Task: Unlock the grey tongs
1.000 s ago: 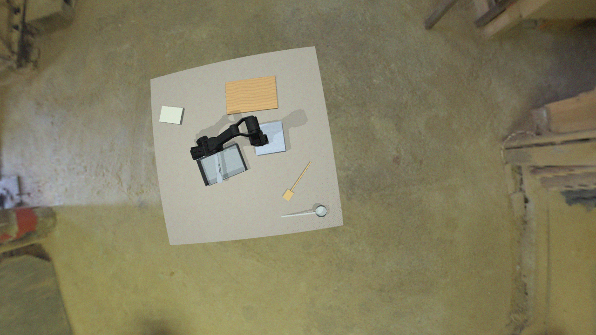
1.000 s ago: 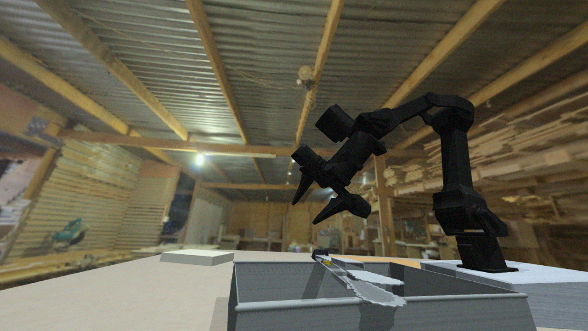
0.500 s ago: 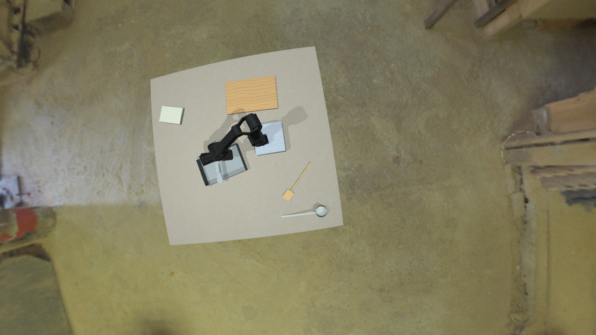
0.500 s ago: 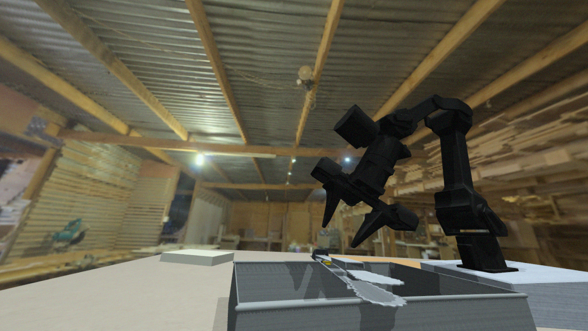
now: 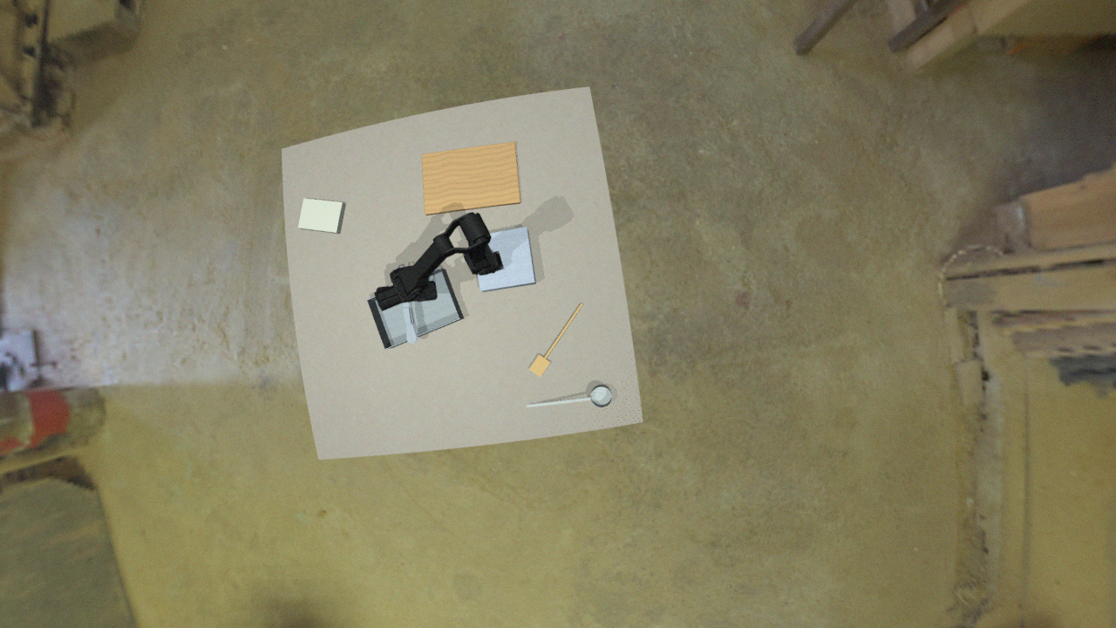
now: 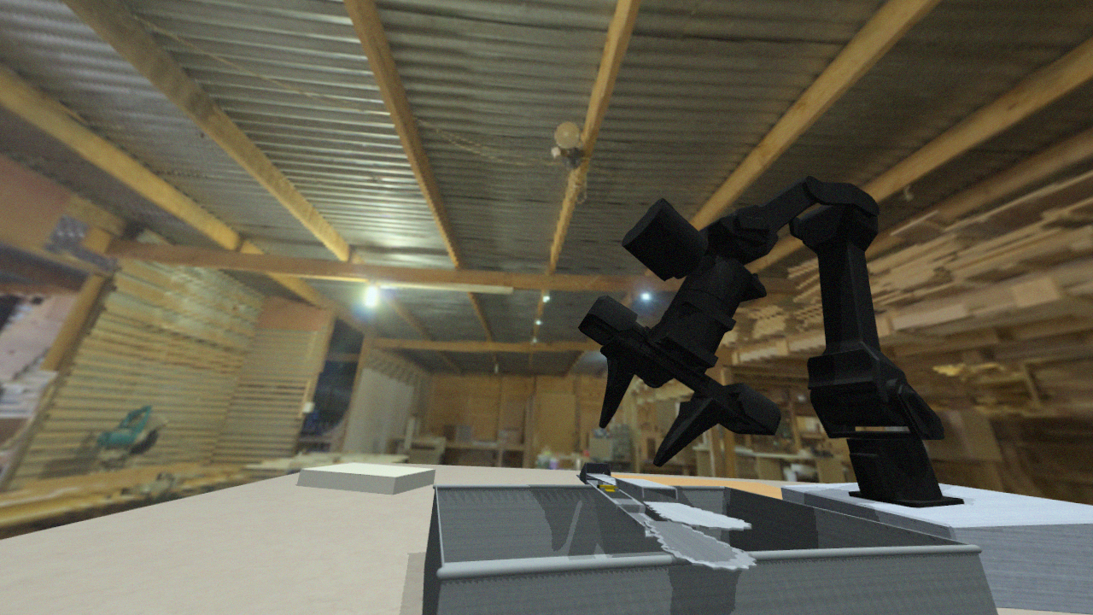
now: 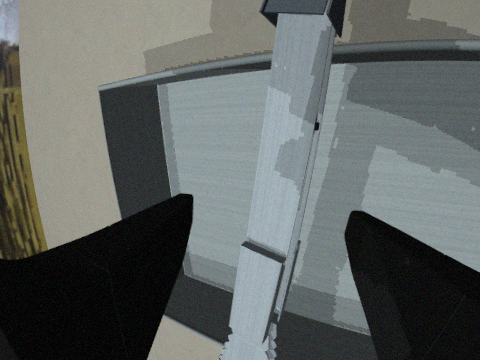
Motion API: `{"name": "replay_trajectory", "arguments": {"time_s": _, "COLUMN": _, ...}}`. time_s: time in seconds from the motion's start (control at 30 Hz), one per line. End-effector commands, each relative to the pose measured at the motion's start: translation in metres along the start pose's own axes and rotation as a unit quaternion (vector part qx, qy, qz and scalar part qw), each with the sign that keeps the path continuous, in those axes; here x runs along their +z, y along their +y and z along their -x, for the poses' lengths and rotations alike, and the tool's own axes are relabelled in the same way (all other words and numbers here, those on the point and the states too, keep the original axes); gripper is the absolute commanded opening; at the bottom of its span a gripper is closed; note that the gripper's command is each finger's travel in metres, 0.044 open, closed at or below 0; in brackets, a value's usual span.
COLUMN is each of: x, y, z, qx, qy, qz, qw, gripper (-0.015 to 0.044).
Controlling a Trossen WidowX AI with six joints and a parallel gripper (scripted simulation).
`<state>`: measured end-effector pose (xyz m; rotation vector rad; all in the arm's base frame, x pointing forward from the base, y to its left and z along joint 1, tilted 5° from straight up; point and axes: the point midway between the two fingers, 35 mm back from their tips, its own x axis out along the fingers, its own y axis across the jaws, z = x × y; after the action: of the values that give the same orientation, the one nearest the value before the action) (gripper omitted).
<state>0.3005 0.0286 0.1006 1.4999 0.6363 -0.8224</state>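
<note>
The end effector (image 5: 407, 293) (image 6: 631, 446) (image 7: 271, 215) stands wide and holds nothing above the tongs (image 5: 410, 324) (image 6: 692, 539) (image 7: 282, 150), which lie below it across the roasting tin (image 5: 377, 322) (image 6: 550, 566) (image 7: 135, 145), their long axis running between its fingers.

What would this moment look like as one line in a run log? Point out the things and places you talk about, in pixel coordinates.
gripper (image 5: 411, 306) (image 6: 631, 446) (image 7: 271, 215): open, above tin | tongs (image 5: 410, 324) (image 6: 699, 541) (image 7: 276, 185): across roasting tin (image 5: 377, 321) (image 6: 550, 565) (image 7: 135, 150), ungrasped | wooden board (image 5: 471, 178) (image 6: 706, 483): tongs not on it
</note>
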Motion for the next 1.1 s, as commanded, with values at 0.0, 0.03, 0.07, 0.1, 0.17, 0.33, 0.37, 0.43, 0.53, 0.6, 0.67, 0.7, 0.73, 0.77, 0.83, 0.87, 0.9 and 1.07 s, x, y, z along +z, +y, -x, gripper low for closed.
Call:
{"name": "replay_trajectory", "arguments": {"time_s": 0.0, "x": 0.000, "y": -0.003, "z": -0.009, "qx": -0.007, "qy": 0.000, "qz": 0.001, "qw": 1.000, "gripper": 0.0260}}
{"name": "replay_trajectory", "arguments": {"time_s": 0.03, "x": -0.001, "y": -0.003, "z": -0.011, "qx": -0.007, "qy": 0.000, "qz": 0.001, "qw": 1.000, "gripper": 0.0260}}
{"name": "replay_trajectory", "arguments": {"time_s": 0.07, "x": -0.001, "y": -0.003, "z": -0.013, "qx": -0.007, "qy": 0.000, "qz": 0.001, "qw": 1.000, "gripper": 0.0260}}
{"name": "replay_trajectory", "arguments": {"time_s": 0.1, "x": -0.001, "y": -0.003, "z": -0.014, "qx": -0.007, "qy": 0.000, "qz": 0.001, "qw": 1.000, "gripper": 0.0260}}
{"name": "replay_trajectory", "arguments": {"time_s": 0.17, "x": -0.001, "y": -0.002, "z": -0.018, "qx": -0.007, "qy": 0.000, "qz": 0.001, "qw": 1.000, "gripper": 0.0260}}
{"name": "replay_trajectory", "arguments": {"time_s": 0.33, "x": -0.001, "y": -0.002, "z": -0.026, "qx": -0.006, "qy": 0.000, "qz": 0.001, "qw": 1.000, "gripper": 0.0260}}
{"name": "replay_trajectory", "arguments": {"time_s": 0.37, "x": -0.001, "y": -0.002, "z": -0.028, "qx": -0.006, "qy": 0.000, "qz": 0.001, "qw": 1.000, "gripper": 0.0260}}
{"name": "replay_trajectory", "arguments": {"time_s": 0.43, "x": -0.001, "y": -0.002, "z": -0.031, "qx": -0.006, "qy": 0.000, "qz": 0.001, "qw": 1.000, "gripper": 0.0260}}
{"name": "replay_trajectory", "arguments": {"time_s": 0.53, "x": -0.001, "y": -0.002, "z": -0.036, "qx": -0.006, "qy": 0.000, "qz": 0.001, "qw": 1.000, "gripper": 0.0260}}
{"name": "replay_trajectory", "arguments": {"time_s": 0.6, "x": -0.001, "y": -0.002, "z": -0.039, "qx": -0.006, "qy": 0.000, "qz": 0.001, "qw": 1.000, "gripper": 0.0260}}
{"name": "replay_trajectory", "arguments": {"time_s": 0.67, "x": -0.001, "y": -0.002, "z": -0.042, "qx": -0.006, "qy": 0.000, "qz": 0.001, "qw": 1.000, "gripper": 0.0260}}
{"name": "replay_trajectory", "arguments": {"time_s": 0.7, "x": -0.001, "y": -0.002, "z": -0.044, "qx": -0.006, "qy": 0.000, "qz": 0.001, "qw": 1.000, "gripper": 0.0260}}
{"name": "replay_trajectory", "arguments": {"time_s": 0.73, "x": -0.001, "y": -0.002, "z": -0.046, "qx": -0.006, "qy": 0.000, "qz": 0.001, "qw": 1.000, "gripper": 0.0260}}
{"name": "replay_trajectory", "arguments": {"time_s": 0.77, "x": -0.001, "y": -0.003, "z": -0.047, "qx": -0.006, "qy": 0.000, "qz": 0.001, "qw": 1.000, "gripper": 0.0260}}
{"name": "replay_trajectory", "arguments": {"time_s": 0.83, "x": -0.001, "y": -0.003, "z": -0.051, "qx": -0.006, "qy": 0.000, "qz": 0.001, "qw": 1.000, "gripper": 0.0260}}
{"name": "replay_trajectory", "arguments": {"time_s": 0.87, "x": -0.001, "y": -0.003, "z": -0.052, "qx": -0.006, "qy": 0.000, "qz": 0.001, "qw": 1.000, "gripper": 0.0260}}
{"name": "replay_trajectory", "arguments": {"time_s": 0.9, "x": -0.001, "y": -0.003, "z": -0.054, "qx": -0.006, "qy": 0.000, "qz": 0.001, "qw": 1.000, "gripper": 0.0260}}
{"name": "replay_trajectory", "arguments": {"time_s": 1.07, "x": -0.001, "y": -0.004, "z": -0.062, "qx": -0.006, "qy": 0.000, "qz": 0.001, "qw": 1.000, "gripper": 0.0260}}
